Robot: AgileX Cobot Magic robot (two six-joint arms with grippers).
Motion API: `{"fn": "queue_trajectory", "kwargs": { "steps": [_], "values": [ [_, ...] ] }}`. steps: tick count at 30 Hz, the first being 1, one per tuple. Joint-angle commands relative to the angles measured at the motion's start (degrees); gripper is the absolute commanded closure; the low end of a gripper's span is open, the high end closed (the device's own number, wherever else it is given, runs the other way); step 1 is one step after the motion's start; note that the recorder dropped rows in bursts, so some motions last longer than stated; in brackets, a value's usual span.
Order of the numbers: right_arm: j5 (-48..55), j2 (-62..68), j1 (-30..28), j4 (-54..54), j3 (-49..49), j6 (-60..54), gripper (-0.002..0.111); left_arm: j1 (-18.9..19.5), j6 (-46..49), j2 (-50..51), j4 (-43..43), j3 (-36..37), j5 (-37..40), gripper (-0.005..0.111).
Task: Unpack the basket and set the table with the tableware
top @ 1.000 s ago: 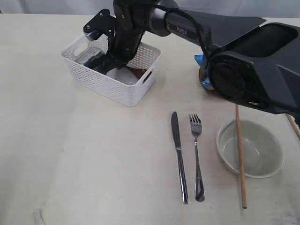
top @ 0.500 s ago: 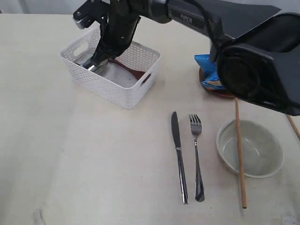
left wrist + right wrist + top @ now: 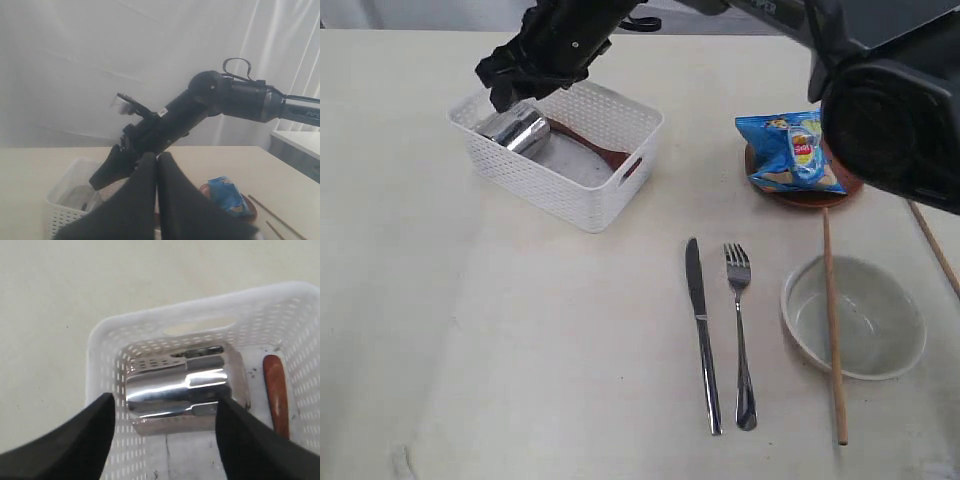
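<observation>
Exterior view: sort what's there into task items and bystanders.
Job in hand:
basket
steel cup, in the basket
wooden spoon, in the basket
knife
fork
bowl
chopsticks
brown plate

Lying about:
blue snack bag, on the plate

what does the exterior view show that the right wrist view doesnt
Only the exterior view shows the knife, fork, bowl, chopsticks, snack bag and brown plate. Both views show the right gripper with jaws spread above the cup. Both show the basket, the cup lying inside it, and a brown spoon.
</observation>
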Motion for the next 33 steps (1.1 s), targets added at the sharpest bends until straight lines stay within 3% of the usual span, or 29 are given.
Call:
{"fn": "queue_trajectory", "kwargs": {
  "steps": [1, 10, 16, 28, 30, 31, 33],
  "values": [
    [-0.2, 1.9, -1.6, 3.9, 0.0, -1.5, 0.051, 0.3, -0.7, -0.3, -0.2, 0.0, 0.3, 0.107],
    [-8.0, 6.0, -1.2, 6.6, 0.0, -4.1, 0.051, 0.3, -0.9, -0.3, -0.2, 0.0, 0.3, 0.107],
    [-7.2, 7.8, -1.2, 7.5, 0.0, -5.4, 0.051, 0.3, -0.9, -0.3, -0.2, 0.0, 0.3, 0.107],
    [9.4, 7.9, -1.2, 8.6, -4.5, -9.8, 0.052, 0.3, -0.9, -0.3, -0.2, 0.0, 0.6, 0.107],
    [11.3, 7.9, -0.8, 8.6, -6.0, -10.3, 0.065, 0.3, -0.9, -0.3, -0.2, 0.0, 0.6, 0.107],
    [11.9, 7.9, -0.4, 8.6, -6.1, -11.6, 0.077, 0.3, -0.9, -0.3, -0.2, 0.0, 0.6, 0.107],
    [12.5, 7.9, 0.3, 8.6, -6.1, -12.7, 0.083, 0.3, -0.9, -0.3, -0.2, 0.0, 0.6, 0.107]
  ]
}}
